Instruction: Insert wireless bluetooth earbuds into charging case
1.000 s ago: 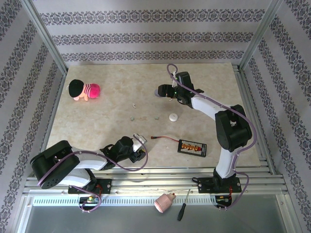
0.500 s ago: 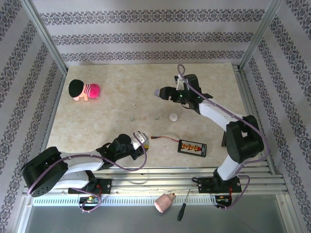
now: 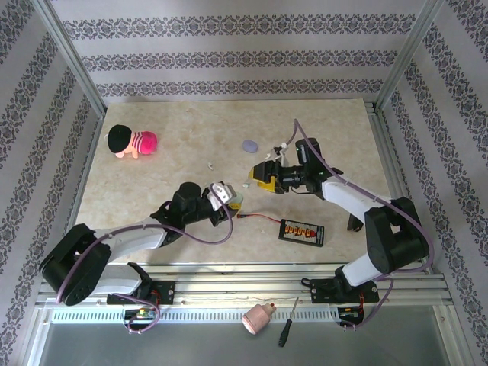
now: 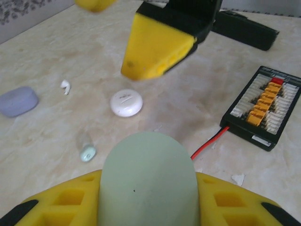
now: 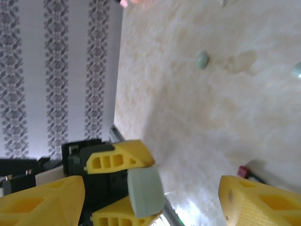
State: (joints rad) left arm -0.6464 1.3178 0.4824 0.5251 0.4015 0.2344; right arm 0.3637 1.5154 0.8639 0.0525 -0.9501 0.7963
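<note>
Plainly, the left gripper (image 3: 226, 197) is clamped on a pale green charging case (image 4: 146, 183), whose rounded end pokes out between the yellow fingers (image 4: 66, 202). The right gripper (image 3: 259, 174) hangs just ahead of it — jaws wide apart, holding nothing. On the table (image 3: 152, 183) lie a lavender case (image 4: 18, 100) and a white case (image 4: 126, 102). A pale green earbud (image 4: 87, 153) sits nearest the left fingers and a white earbud (image 4: 65, 86) farther off, both untouched. Writing on the black charging board (image 4: 263, 110) is unreadable.

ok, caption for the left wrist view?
Left pincer holding the pale green case, open right pincer and white case just ahead.
</note>
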